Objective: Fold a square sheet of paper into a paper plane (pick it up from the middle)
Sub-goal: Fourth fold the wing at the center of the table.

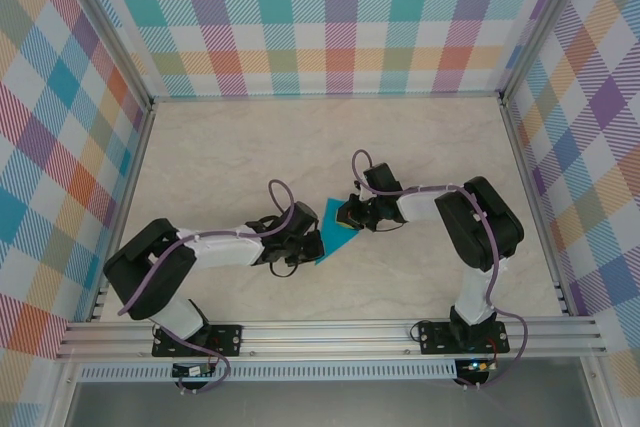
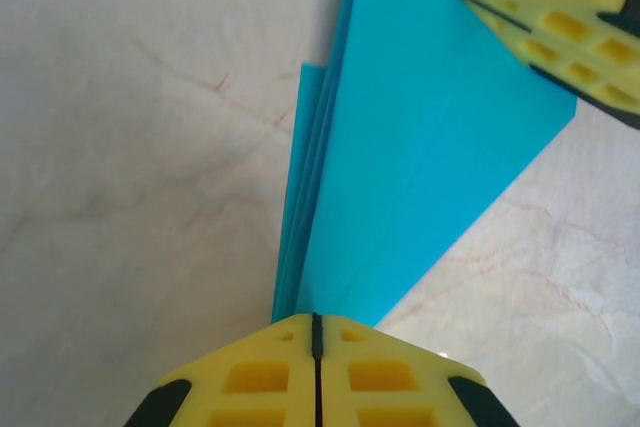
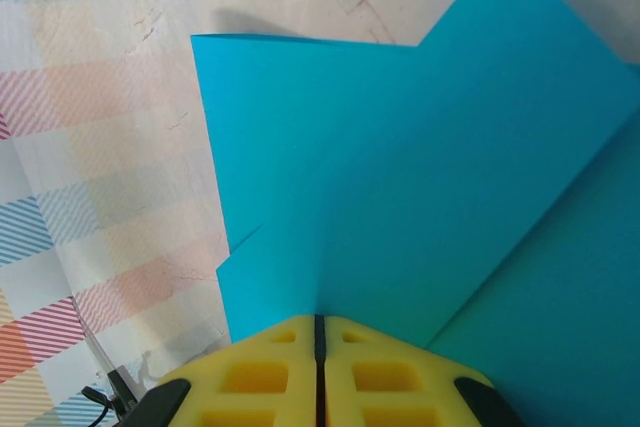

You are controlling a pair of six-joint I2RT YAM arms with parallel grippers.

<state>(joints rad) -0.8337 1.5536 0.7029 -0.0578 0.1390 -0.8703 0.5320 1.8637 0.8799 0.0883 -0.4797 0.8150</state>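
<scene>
The right gripper seems to pinch the paper, and the left gripper (image 2: 316, 319) slides over it, shut; move them gently, lest it tear.

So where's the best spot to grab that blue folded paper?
Pinch the folded paper at its narrow end, coming edge-on along the crease: the layers stack together there, so one pinch probably catches them all.
</scene>
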